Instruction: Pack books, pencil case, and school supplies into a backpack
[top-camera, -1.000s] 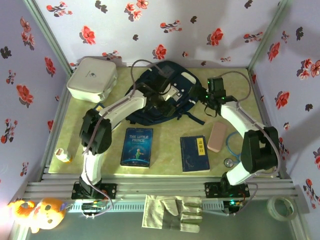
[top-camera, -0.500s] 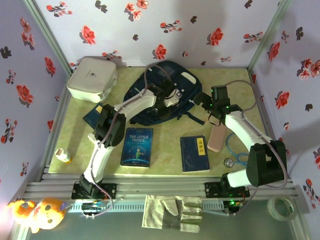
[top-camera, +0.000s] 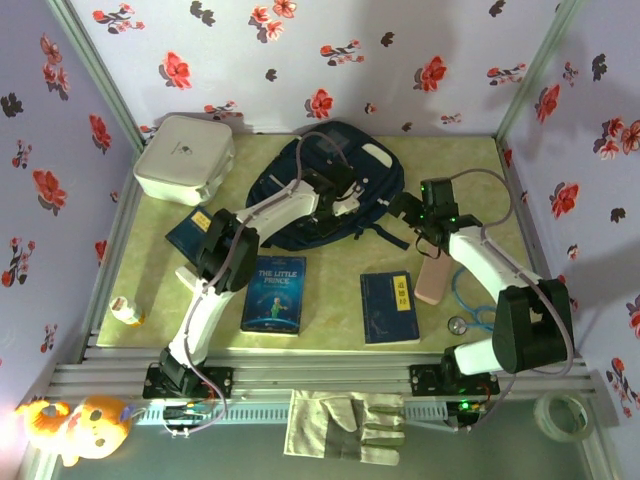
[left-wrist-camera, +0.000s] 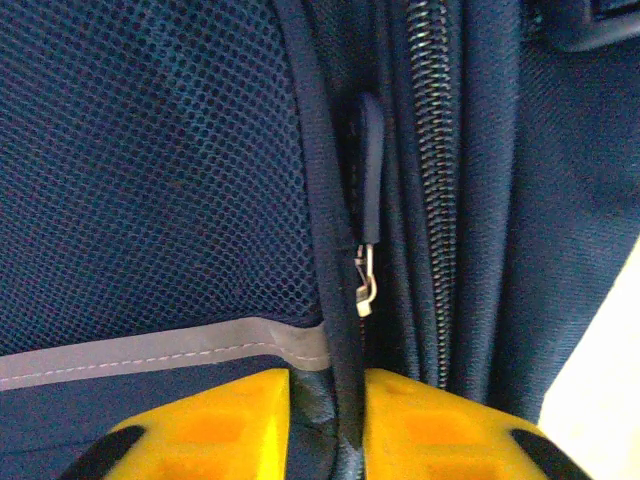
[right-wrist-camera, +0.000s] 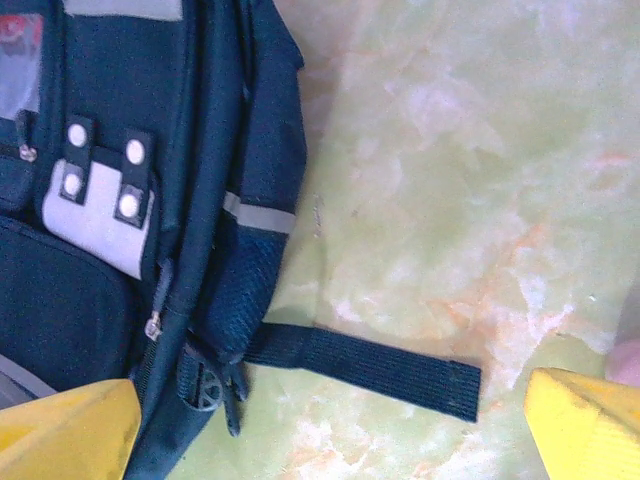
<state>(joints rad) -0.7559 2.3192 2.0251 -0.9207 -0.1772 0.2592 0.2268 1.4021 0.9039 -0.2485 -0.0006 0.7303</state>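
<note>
My left tool (left-wrist-camera: 328, 400) pinched the backpack (top-camera: 300, 180); my right tool (top-camera: 413, 222) stood spread wide

The backpack lay at the far middle of the tabletop (top-camera: 340, 290), my left fingers pressed onto a fold of its edge seam below a zipper pull (left-wrist-camera: 368, 170). Three books lay nearer: The Little Prince (top-camera: 273, 293), a navy one (top-camera: 389, 307) and a smaller one (top-camera: 187, 233) at left. The pink pencil case (top-camera: 433, 277) sat just below my right tool, nearer than a strap (right-wrist-camera: 365, 368) and to its right
</note>
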